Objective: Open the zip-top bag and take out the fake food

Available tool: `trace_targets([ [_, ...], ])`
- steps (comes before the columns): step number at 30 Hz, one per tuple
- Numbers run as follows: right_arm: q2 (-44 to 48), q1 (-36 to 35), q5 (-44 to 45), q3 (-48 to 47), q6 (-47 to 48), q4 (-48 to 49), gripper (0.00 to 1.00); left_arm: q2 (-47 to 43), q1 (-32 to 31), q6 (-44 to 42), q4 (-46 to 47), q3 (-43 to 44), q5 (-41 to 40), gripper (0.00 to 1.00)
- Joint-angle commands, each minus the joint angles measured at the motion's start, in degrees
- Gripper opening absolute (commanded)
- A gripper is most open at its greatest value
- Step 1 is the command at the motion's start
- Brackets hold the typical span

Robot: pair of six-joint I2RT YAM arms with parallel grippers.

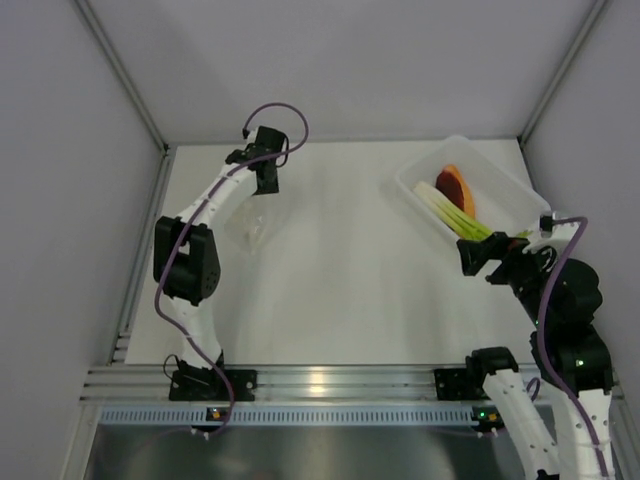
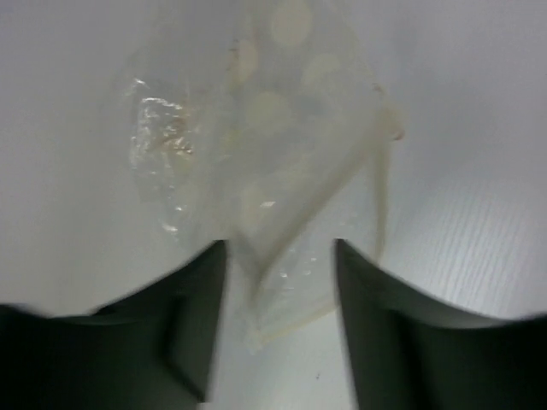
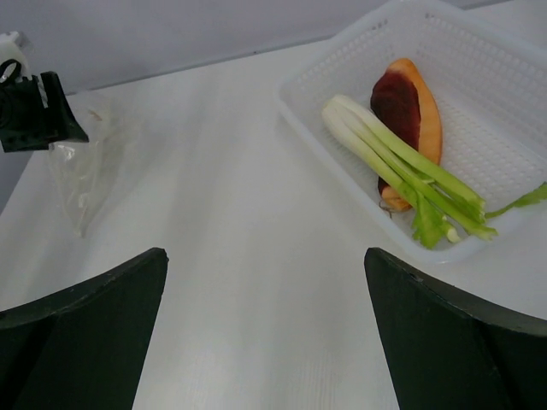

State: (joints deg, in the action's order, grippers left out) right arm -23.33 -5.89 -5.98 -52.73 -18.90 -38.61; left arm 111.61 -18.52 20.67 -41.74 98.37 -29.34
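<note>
White table (image 3: 239, 171), grey walls (image 1: 350, 60). Small clear crinkly plastic zip-top bag (image 2: 282, 154) lay below the left claw (image 2: 280, 249), apparently empty; jaws stood parted and released, pinching nothing. Curved orange and dark-red toy wedge (image 3: 406, 102) and pale green-yellow leafy toy stalk (image 3: 385, 154) lay in the perforated white rectangular tray (image 3: 333, 47). Right claw (image 3: 263, 253) gaped wide, empty. Risk noted: film might cling to the left claw on lift-off. Only the left wrist view showed the zip strip (image 2: 342, 175) between the jaws — the overhead view did not.

No text, label, brand or number can be read in any view. The bag (image 2: 282, 162) shows only pale round spots, blurred, at the upper middle of the left wrist view.
</note>
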Motion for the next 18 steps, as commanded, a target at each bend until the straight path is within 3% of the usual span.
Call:
trace_targets([
  [1,0.3,-0.7,3.9,-2.7,3.2,-4.5,0.99,0.4,0.1,2.2,0.0,4.5,6.9,0.74],
  [2,0.0,-0.8,3.7,-2.8,3.4,-4.5,0.99,0.4,0.2,2.3,0.0,5.0,9.5,0.98],
  [8,-1.9,-0.7,4.6,-3.5,6.0,-4.2,0.99,-3.0,0.3,4.6,0.5,5.2,13.2,0.99],
  [14,-3.6,-0.9,3.6,-4.2,8.3,-4.5,0.99,-11.0,0.6,6.4,7.6,0.6,25.4,0.99],
  [18,-4.8,-1.0,2.3,-5.1,9.9,-4.9,0.99,-16.6,0.9,6.9,8.2,-3.1,28.4,0.99],
])
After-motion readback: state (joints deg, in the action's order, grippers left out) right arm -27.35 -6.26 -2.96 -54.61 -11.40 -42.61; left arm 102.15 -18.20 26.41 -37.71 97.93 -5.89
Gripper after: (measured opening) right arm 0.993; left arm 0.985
